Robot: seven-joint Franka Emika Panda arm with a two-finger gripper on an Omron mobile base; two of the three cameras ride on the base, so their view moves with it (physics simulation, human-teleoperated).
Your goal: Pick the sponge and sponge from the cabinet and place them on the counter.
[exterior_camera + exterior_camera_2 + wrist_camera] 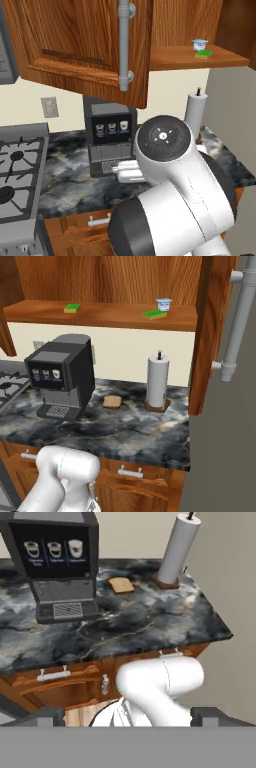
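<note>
Stove (17,175) cut by left edge

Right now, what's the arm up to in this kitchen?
Nothing picked yet. Both sponges, the left sponge and the right sponge, sit on the shelf of the open cabinet, the right one beside a small cup. The gripper is open and empty, raised in front of the counter.
</note>
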